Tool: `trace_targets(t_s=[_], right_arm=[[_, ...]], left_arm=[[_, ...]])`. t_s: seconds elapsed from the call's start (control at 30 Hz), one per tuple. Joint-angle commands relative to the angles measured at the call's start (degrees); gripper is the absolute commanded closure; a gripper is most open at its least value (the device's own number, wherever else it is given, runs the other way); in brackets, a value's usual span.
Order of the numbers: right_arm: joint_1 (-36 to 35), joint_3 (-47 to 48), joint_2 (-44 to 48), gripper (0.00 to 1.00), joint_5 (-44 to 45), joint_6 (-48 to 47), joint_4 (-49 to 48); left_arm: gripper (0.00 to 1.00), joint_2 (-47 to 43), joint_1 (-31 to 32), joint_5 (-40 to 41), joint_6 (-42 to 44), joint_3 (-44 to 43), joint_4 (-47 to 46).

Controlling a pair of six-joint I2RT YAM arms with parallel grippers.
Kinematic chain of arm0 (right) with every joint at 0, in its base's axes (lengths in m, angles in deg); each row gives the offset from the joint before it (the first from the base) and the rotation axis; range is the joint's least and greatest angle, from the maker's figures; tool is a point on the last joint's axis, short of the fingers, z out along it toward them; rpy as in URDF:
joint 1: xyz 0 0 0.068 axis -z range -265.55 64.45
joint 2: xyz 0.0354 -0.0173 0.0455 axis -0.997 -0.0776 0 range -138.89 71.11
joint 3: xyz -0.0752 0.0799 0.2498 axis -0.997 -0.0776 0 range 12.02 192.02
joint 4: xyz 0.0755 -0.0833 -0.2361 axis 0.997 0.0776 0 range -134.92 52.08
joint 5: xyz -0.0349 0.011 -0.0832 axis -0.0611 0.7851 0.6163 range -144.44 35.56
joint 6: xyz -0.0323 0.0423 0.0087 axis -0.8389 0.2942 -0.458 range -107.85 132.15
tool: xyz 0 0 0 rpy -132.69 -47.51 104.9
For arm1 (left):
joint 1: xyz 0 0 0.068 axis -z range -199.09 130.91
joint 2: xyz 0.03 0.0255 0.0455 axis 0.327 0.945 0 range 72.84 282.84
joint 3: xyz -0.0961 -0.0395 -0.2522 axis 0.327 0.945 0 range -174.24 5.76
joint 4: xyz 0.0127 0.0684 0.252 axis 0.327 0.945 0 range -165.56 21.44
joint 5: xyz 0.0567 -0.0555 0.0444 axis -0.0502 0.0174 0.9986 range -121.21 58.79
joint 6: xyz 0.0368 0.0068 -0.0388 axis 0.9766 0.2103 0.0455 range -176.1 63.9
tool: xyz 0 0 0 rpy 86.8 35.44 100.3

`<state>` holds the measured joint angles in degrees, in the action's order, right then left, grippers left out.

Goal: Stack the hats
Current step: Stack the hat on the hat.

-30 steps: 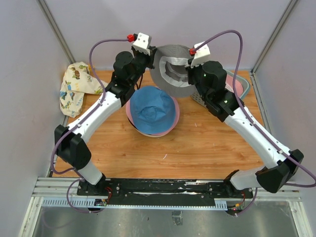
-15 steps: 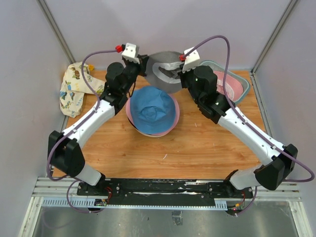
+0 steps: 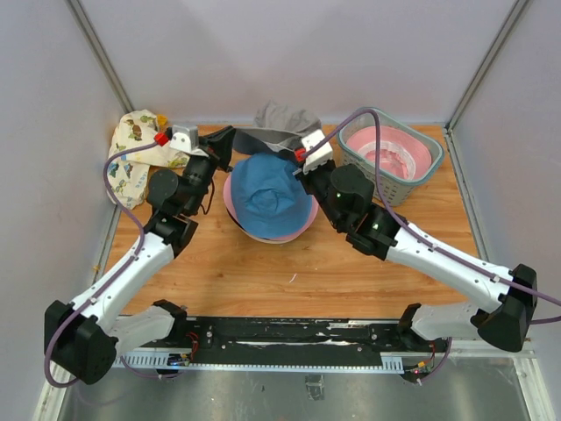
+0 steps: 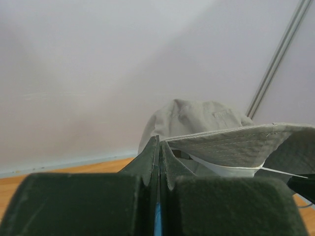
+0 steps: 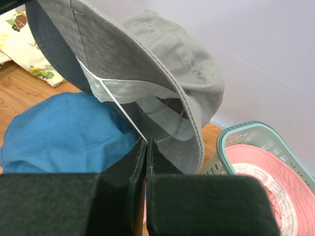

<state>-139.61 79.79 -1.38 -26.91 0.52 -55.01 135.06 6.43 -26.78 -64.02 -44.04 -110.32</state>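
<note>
Your left claw pinches the grey hat by its brim, your right claw by its thin white cord. Release here and it could flop behind the blue hat, missing the stack

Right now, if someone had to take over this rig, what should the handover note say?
Left gripper: shut on the brim of the grey hat.
Right gripper: shut on the hat's thin white cord.
The grey hat hangs between them, off the table, just behind the stack.
Done: blue hat sits on a pink-brimmed hat at table centre.
Left: set the grey hat on the blue one, then add the cream patterned hat, rear left, and the pink hat in the basket.
</note>
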Motion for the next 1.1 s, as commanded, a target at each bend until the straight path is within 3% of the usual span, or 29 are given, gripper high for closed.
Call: trace_targets(t_s=[0.0, 0.23, 0.63, 1.07], right_arm=[[-3.21, -3.63, 2.51, 0.99, 7.8, -4.41, -4.53], [-6.23, -9.63, 4.04, 1.0, 9.89, -5.55, -9.15], [-11.12, -17.73, 5.16, 0.99, 13.45, -9.36, -18.53], [-13.47, -14.54, 0.96, 0.99, 11.18, -12.48, -18.22]], left_arm=[[0.99, -4.64, -1.7, 5.86, -1.26, 4.16, -4.18], [1.0, -12.18, -1.61, 7.22, -3.42, 13.71, -5.01], [0.99, -20.04, -1.57, 8.4, -9.32, 22.39, -3.56], [0.99, -16.11, 2.76, 5.47, -9.93, 18.13, -0.76]])
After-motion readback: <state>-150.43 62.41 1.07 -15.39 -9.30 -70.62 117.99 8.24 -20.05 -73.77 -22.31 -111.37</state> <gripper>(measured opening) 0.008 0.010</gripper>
